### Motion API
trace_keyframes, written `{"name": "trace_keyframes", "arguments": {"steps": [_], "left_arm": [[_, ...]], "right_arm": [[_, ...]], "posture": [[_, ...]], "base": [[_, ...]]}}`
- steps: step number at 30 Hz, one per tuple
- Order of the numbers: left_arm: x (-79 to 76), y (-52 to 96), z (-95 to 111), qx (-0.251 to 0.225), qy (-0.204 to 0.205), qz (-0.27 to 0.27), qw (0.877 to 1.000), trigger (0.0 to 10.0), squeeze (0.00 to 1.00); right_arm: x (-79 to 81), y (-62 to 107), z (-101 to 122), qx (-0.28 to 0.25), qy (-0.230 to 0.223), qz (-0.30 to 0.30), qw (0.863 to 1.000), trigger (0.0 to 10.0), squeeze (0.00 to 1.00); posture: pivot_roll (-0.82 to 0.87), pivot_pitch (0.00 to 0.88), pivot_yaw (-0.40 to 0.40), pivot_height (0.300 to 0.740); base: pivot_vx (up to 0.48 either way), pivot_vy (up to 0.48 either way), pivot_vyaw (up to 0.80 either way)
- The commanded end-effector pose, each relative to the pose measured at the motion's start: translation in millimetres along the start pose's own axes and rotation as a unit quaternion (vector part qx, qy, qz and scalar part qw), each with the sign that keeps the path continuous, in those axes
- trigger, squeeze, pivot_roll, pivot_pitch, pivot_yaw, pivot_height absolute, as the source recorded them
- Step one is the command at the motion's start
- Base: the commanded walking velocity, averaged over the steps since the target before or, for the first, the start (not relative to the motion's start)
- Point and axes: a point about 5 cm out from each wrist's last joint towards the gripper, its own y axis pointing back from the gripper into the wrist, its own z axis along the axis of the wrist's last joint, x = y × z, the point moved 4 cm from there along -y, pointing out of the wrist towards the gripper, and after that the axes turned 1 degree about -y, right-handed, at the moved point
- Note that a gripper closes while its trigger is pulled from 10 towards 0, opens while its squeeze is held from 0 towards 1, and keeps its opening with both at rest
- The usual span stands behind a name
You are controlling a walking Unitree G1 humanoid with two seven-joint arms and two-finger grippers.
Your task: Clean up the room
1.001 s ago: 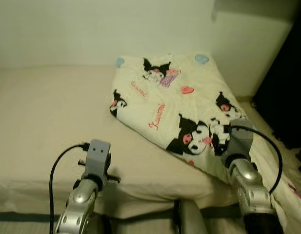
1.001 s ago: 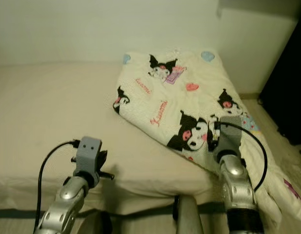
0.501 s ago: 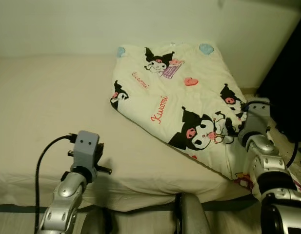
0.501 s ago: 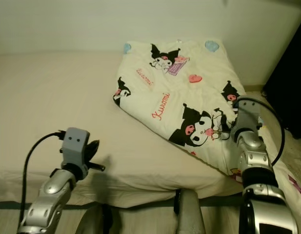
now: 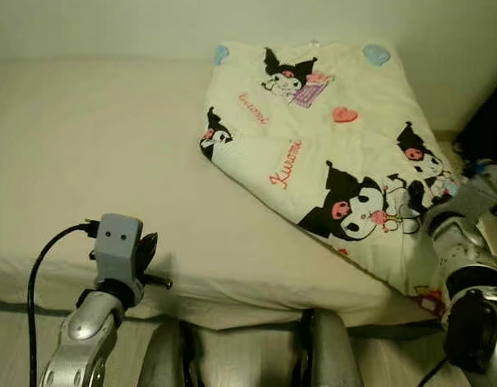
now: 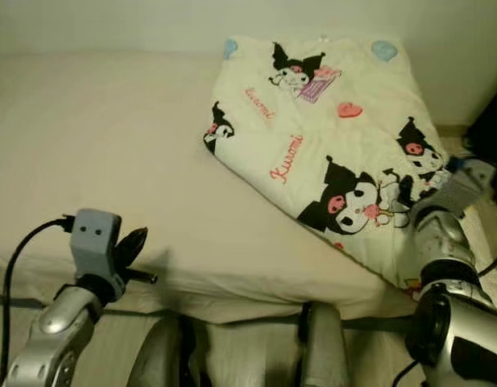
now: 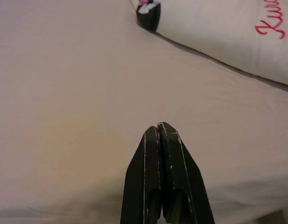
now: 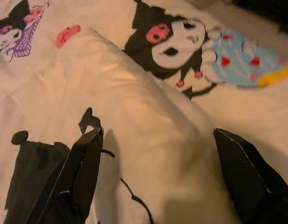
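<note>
In the head views a cartoon-print quilt (image 5: pixel 329 153) lies folded on the right half of a beige bed (image 5: pixel 95 161), while the left wrist view shows the left gripper (image 7: pixel 160 128) pressed closed and empty over the sheet, and the right wrist view shows the right gripper (image 8: pixel 158 135) spread wide, straddling a quilt fold.

The left arm (image 5: pixel 79 339) reaches forward at the lower left, its wrist raised and the left gripper (image 7: pixel 161 133) pointing ahead with both black fingers pressed flat together. The right arm (image 6: pixel 441 266) bends upward at the lower right, and the right gripper (image 8: pixel 158 135) has its fingers (image 8: pixel 85 163) spread wide apart.
</note>
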Motion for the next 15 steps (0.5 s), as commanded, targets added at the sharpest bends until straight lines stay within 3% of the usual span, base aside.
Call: {"name": "trace_keyframes", "arguments": {"steps": [1,3,5,6,8,9,10,11,13,15], "left_arm": [[4.6,5.6,-4,0.016,-0.004,0.003,1.0,10.0,0.0],[5.1,7.1,-3,0.018,-0.002,0.004,1.0,10.0,0.0],[4.7,8.2,-1,0.021,0.005,0.008,1.0,10.0,0.0],[4.7,8.2,-1,0.021,0.005,0.008,1.0,10.0,0.0],[4.0,8.6,0,0.025,0.015,0.014,0.999,10.0,0.0],[3.7,8.7,-1,0.029,0.023,0.02,0.999,10.0,0.0],[3.7,8.7,-1,0.029,0.023,0.02,0.999,10.0,0.0],[3.8,8.5,0,0.031,0.025,0.021,0.999,10.0,0.0],[4.7,8.2,0,0.031,0.028,0.025,0.999,10.0,0.0],[9.0,7.9,0,0.036,0.026,0.034,0.998,10.0,0.0]], "right_arm": [[-7.9,1.6,-8,0.009,-0.029,-0.013,0.999,10.0,1.0],[-12.9,2.6,-11,0.014,-0.028,-0.027,0.999,10.0,1.0],[-31.4,6.1,-16,0.025,0.013,-0.084,0.996,10.0,1.0],[-31.4,6.1,-16,0.025,0.013,-0.084,0.996,10.0,1.0],[-46.1,9.2,-14,0.021,0.009,-0.123,0.992,10.0,1.0],[-53.0,10.7,-12,0.014,-0.029,-0.137,0.99,10.0,0.71],[-53.0,10.7,-12,0.014,-0.029,-0.137,0.99,10.0,0.71],[-55.4,11.3,-11,0.011,-0.039,-0.142,0.989,10.0,0.0],[-57.0,11.6,-10,0.012,-0.038,-0.144,0.989,10.0,0.0],[-54.2,10.4,-9,0.02,-0.002,-0.132,0.991,10.0,0.0]], "posture": [[0.12,0.366,0.045,0.579],[0.13,0.369,0.049,0.579],[0.13,0.372,0.051,0.579],[0.13,0.372,0.051,0.579],[0.13,0.372,0.05,0.579],[0.13,0.375,0.051,0.579],[0.13,0.375,0.051,0.579],[0.14,0.374,0.051,0.579],[0.14,0.373,0.05,0.579],[0.13,0.37,0.051,0.579]], "base": [[0.0,0.0,0.0],[0.0,0.0,0.0],[0.0,0.0,0.0],[0.0,0.0,0.0],[0.0,0.0,0.0],[0.0,0.0,0.0],[0.0,0.0,0.0],[0.0,0.0,0.0],[0.0,0.0,0.0],[0.0,0.0,0.0]]}}
